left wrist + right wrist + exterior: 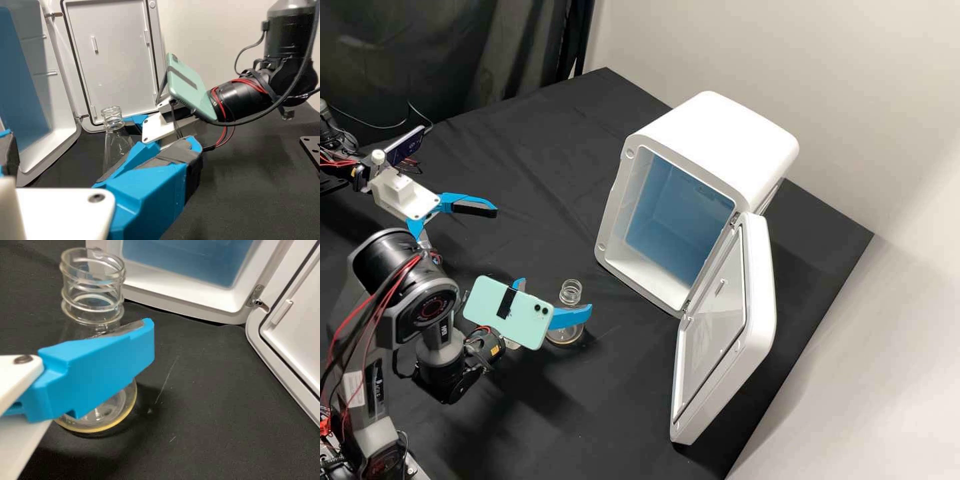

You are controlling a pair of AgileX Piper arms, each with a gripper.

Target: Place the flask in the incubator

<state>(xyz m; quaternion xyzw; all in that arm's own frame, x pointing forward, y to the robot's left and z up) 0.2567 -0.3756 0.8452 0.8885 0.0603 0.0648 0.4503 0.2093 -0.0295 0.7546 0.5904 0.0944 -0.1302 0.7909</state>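
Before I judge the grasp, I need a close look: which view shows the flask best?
The right wrist view: the flask sits close, its ribbed neck and round base clear. The left wrist view shows it side-on, farther off, before the incubator door; the high view shows it small, base partly hidden.

Lower body of the flask (92, 290) behind the right gripper (573, 301), far side seemingly out of sight; incubator door (295, 340) cropped.

The right arm (400, 293) is dark grey, with a round black joint bearing a red ring, loose red and black cables, and a mint-green phone (509, 312) strapped on with black tape. The left end effector (457, 223) is a white screwed block with 2 bright blue fingers (463, 200), dark-padded.
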